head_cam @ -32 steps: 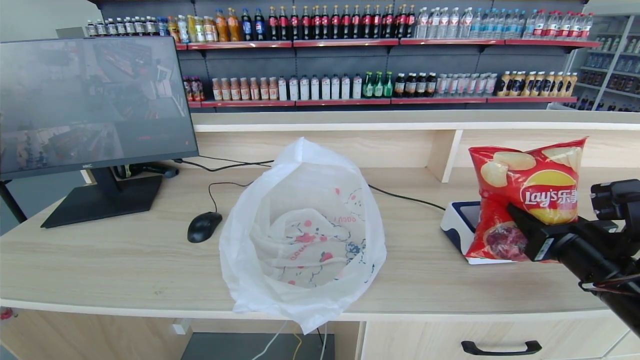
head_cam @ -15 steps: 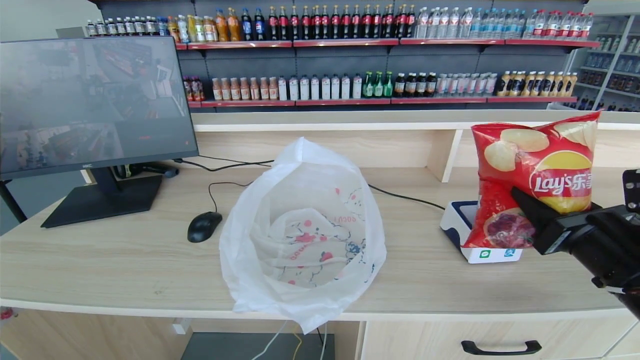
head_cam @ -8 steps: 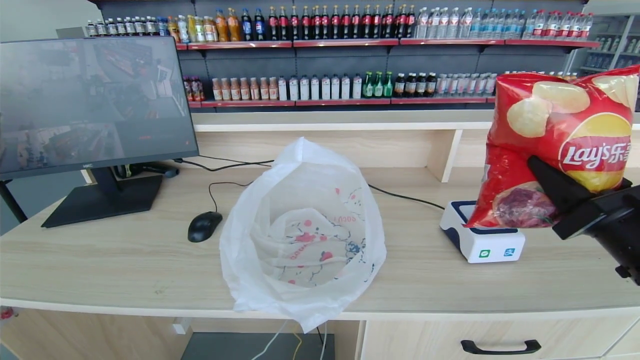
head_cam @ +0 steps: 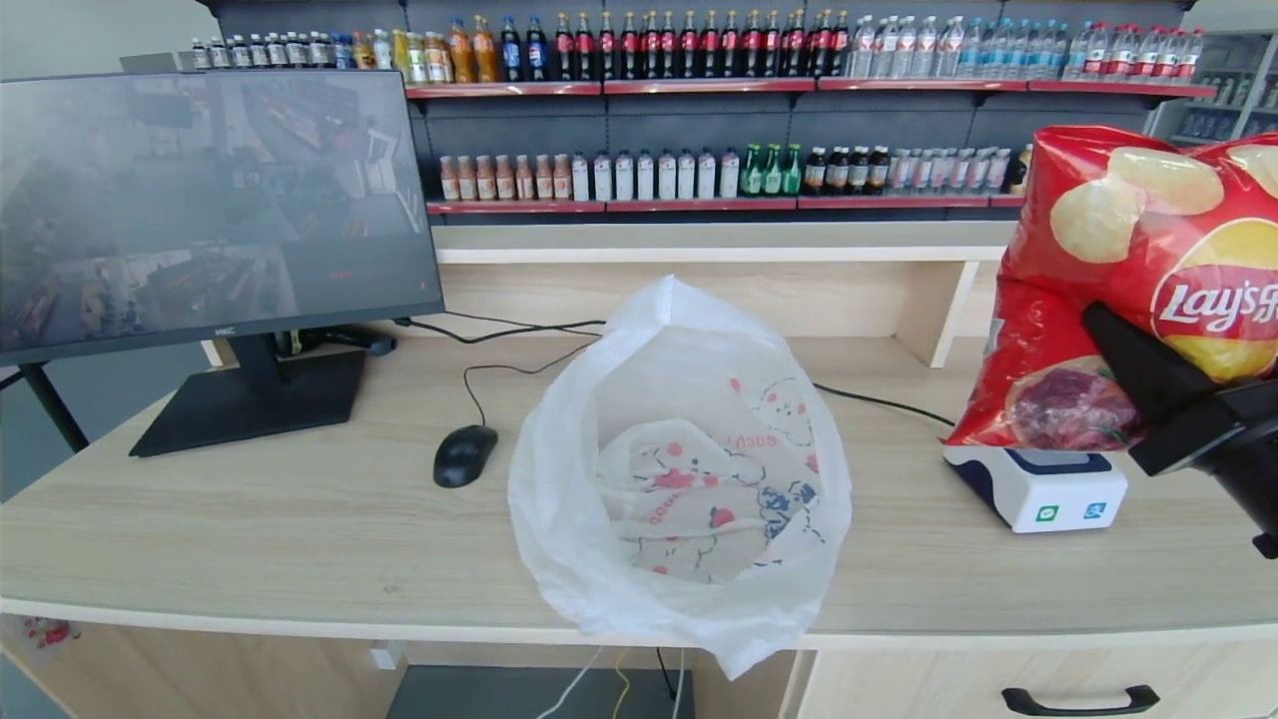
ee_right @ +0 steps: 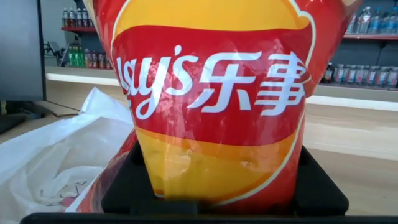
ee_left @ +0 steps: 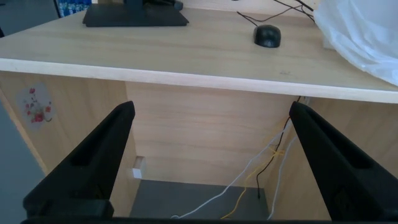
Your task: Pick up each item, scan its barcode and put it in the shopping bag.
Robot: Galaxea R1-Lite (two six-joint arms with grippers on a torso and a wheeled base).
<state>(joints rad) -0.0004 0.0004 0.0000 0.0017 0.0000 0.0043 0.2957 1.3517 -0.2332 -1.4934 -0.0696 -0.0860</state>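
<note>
1. You are holding the red, glossy foil crisp bag (head_cam: pixel 1128 290) upright in the air, just above the white box scanner with the blue top (head_cam: pixel 1038 484).
2. Judged by look, it is handling as light, air-puffed and slick, with fragile contents; a gentle hold across the lower middle is suiting it.
3. Your right gripper (head_cam: pixel 1118 350) is clamping the crisp bag, one black finger lying across its front.
4. The thin white plastic shopping bag (head_cam: pixel 679 479) is standing open on the pale wooden counter (head_cam: pixel 250 529), well apart to the left.
5. Your left gripper (ee_left: pixel 211 162) is hanging low before the counter front, fingers spread wide, holding nothing.
</note>
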